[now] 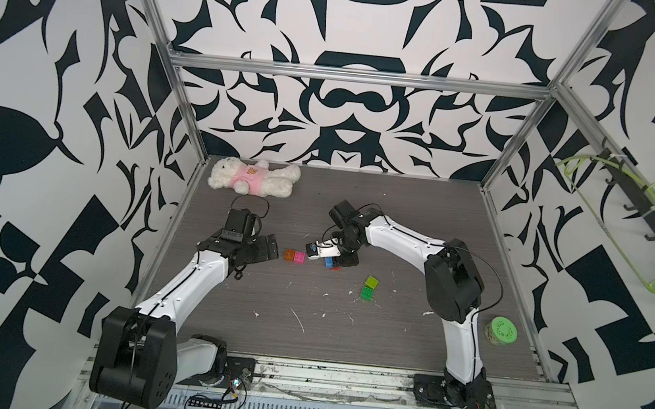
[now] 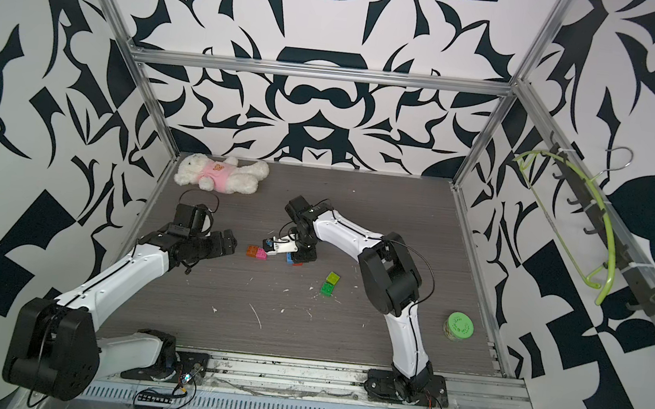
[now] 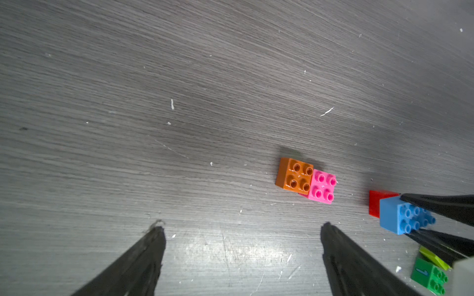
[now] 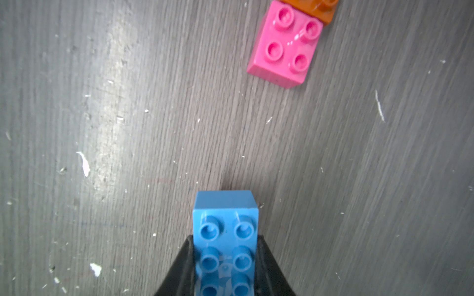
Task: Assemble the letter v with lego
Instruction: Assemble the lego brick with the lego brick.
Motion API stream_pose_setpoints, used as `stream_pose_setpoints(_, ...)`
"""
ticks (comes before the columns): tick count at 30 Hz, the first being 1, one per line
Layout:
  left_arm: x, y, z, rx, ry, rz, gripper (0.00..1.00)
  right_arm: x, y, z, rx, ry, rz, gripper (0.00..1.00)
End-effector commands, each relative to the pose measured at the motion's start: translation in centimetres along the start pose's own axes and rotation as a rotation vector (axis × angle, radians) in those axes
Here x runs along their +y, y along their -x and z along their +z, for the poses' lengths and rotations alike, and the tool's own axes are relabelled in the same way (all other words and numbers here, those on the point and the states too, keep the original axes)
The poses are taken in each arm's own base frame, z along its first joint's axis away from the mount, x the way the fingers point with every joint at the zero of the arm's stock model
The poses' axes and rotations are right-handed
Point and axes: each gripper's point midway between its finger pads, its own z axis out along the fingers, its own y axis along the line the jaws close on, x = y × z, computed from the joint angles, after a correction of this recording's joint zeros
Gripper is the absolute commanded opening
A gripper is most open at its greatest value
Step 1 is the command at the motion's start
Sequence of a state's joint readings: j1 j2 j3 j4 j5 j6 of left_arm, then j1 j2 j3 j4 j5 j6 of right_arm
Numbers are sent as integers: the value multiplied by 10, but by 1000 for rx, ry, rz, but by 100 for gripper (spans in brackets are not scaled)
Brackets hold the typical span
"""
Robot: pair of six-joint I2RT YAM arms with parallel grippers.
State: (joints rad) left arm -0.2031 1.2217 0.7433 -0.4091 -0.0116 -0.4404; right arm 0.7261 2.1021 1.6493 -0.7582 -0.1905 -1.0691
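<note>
Pressed onto the long sides of the blue brick (image 4: 225,202), my right gripper (image 4: 225,256) holds it studs up, with the free end aimed at the pink brick (image 4: 284,43). That one sits against the orange brick (image 3: 295,175). A red brick (image 3: 374,202) shows just under the blue; I cannot tell if they are joined. My left gripper (image 3: 243,226) is spread wide near the orange-pink pair, I judge to steady it. The lime brick (image 1: 372,280) and green brick (image 1: 368,293) lie close together, apart from the rest, so the letter v is not yet formed.

Blue brick (image 4: 225,230) held, orange-pink pair (image 3: 306,180) touching, studs up
</note>
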Motion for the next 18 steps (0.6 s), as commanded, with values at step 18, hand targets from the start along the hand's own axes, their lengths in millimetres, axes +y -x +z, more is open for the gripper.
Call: stream_pose_setpoints(18,7,-10,5,37,27,3,99,6,-14,17,80,68,105,1)
